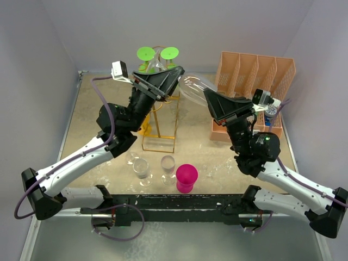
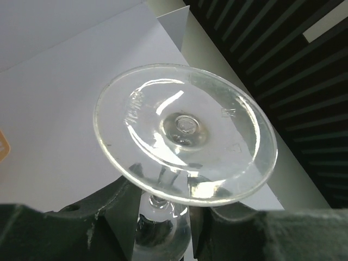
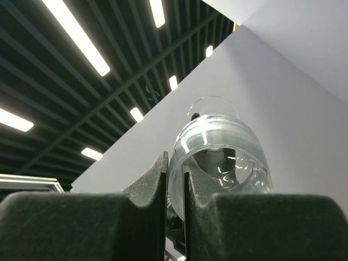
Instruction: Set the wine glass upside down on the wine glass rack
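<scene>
The glass (image 1: pixel 192 86) hangs sideways beside the rack (image 1: pixel 160 128) top, right gripper (image 1: pixel 207 96) pinching its bowl. Left gripper (image 1: pixel 175 75) straddles the stem, grip unclear: clamp it firmly before the right releases.

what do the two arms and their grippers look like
The left arm and right arm both have white link shells with black joints and black base ends. A purple-grey cable loops along each. The left gripper and right gripper are black and wedge-shaped, with thick matte dark jaws. Each carries a small white wrist camera.
</scene>
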